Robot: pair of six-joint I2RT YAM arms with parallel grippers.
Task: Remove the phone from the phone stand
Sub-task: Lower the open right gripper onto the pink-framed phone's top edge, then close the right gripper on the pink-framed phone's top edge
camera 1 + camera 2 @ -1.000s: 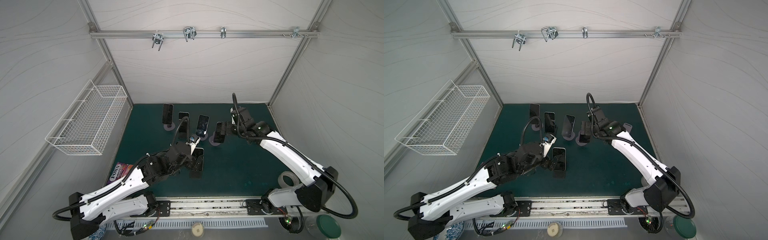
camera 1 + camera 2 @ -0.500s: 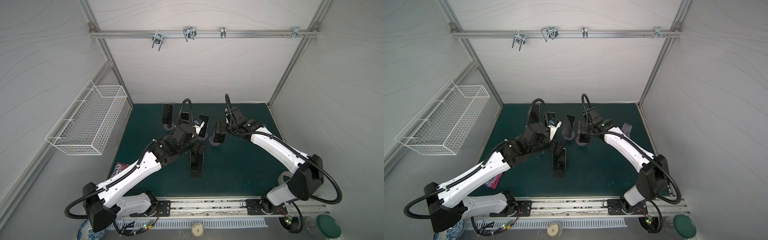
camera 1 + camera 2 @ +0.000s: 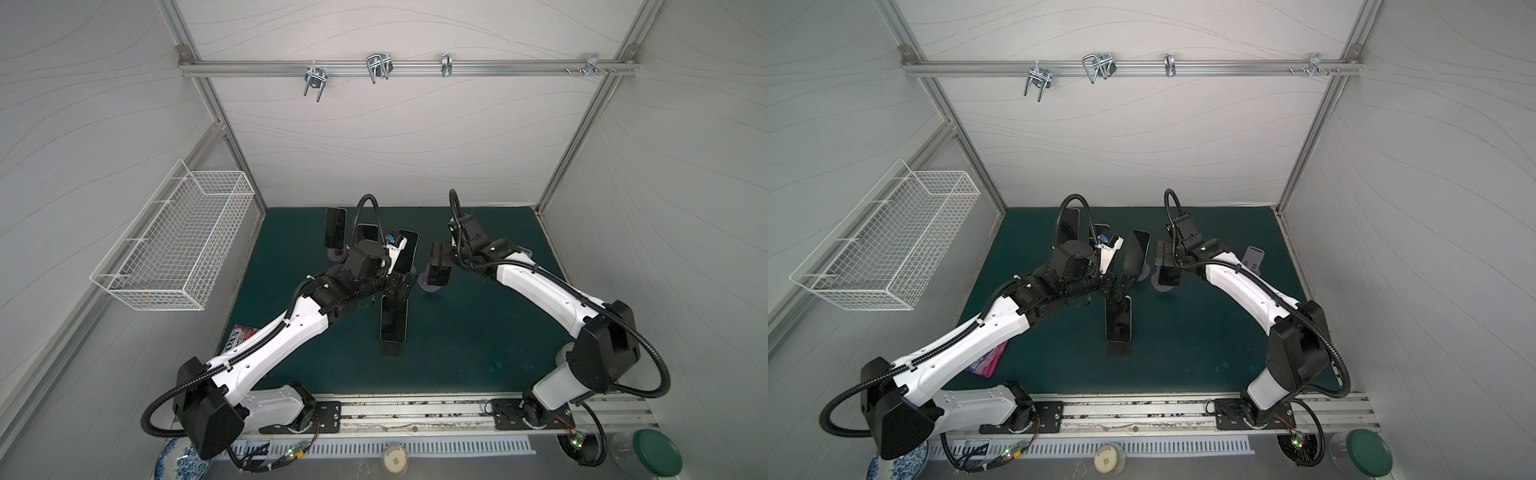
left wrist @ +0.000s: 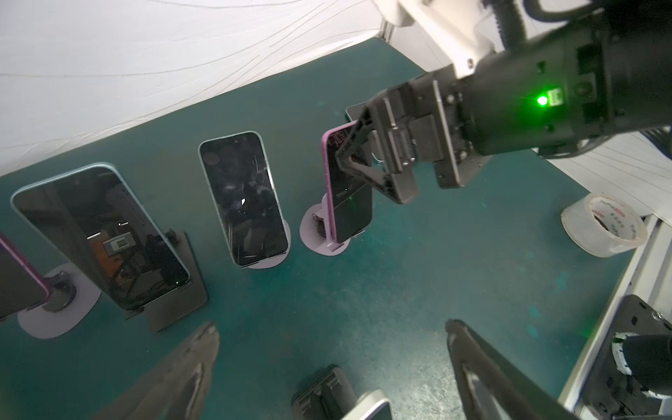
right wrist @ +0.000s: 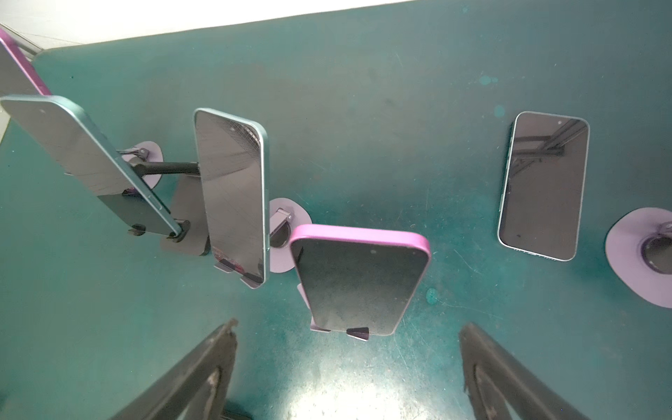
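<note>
Approach step: your right gripper (image 5: pixel 349 323), jaws released, is poised at the pink phone (image 5: pixel 358 283), left of the flat phone (image 3: pixel 394 320); next, likely clench and lift.

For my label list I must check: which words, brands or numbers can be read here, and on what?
No text reads clearly.
Colourful printed packet: large letters, blurred and partly hidden.
Whitish roll of tape: red print inside, too small to read.

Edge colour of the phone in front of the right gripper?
The phone has a pink-purple edge, clearest in the right wrist view.
</note>
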